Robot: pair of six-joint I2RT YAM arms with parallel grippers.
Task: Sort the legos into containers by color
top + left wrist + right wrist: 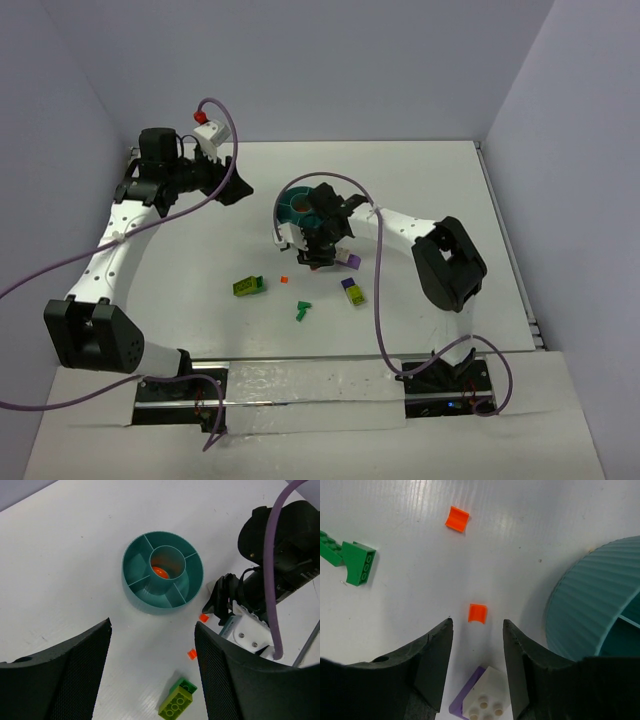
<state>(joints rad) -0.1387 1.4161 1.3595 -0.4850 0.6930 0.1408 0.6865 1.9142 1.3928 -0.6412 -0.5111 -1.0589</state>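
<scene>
The teal bowl [287, 207] [131, 555] [585, 615] stands mid-table, with something orange [160, 572] in its central ring. My right gripper [312, 262] [477, 622] points down beside the bowl, jaws apart and gripping nothing. One orange-red bit [477, 613] [203, 617] lies just past its fingertips. A purple-and-white lego [482, 697] [348, 260] lies on the table under the gap between its fingers. A second orange bit [457, 519] [283, 279] [192, 654] lies farther out. My left gripper [235, 188] [152, 624] hangs open, high to the bowl's left, holding nothing.
A lime-green brick joined to a dark green one [248, 286] [177, 700] lies left of the middle. Dark green pieces [302, 310] [352, 560] and a purple-and-yellow lego [352, 292] lie nearer the front. Walls close the table at the back and sides.
</scene>
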